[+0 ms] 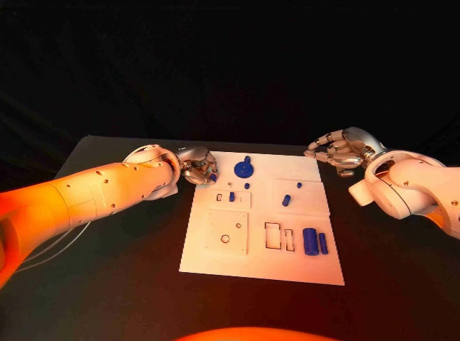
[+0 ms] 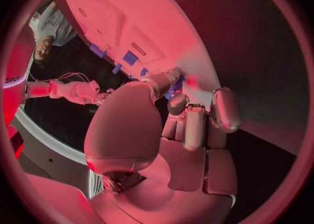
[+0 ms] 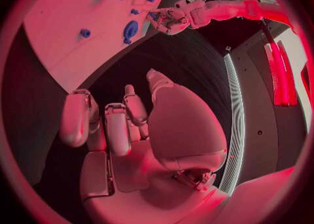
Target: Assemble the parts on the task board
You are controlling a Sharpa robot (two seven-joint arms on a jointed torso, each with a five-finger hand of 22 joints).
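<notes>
The white task board (image 1: 215, 249) lies in the middle of the black table. On it are a blue round part (image 1: 245, 169), a blue peg (image 1: 287, 200), two blue cylinders (image 1: 310, 241) side by side, and a few small blue pieces. My left hand (image 1: 197, 167) hovers at the board's far left corner, its fingers curled in toward the thumb. A small blue part (image 2: 175, 85) sits at its fingertips (image 2: 171, 75) and looks pinched there. My right hand (image 1: 338, 150) hangs beyond the far right corner, fingers loosely bent and apart (image 3: 124, 124), with nothing in them.
Several rectangular and round recesses (image 1: 228, 233) are cut into the board's near half. Bare black table (image 1: 118, 284) runs along both sides of the board. The right wrist view shows my left hand (image 3: 171, 19) beside the round part (image 3: 131, 29).
</notes>
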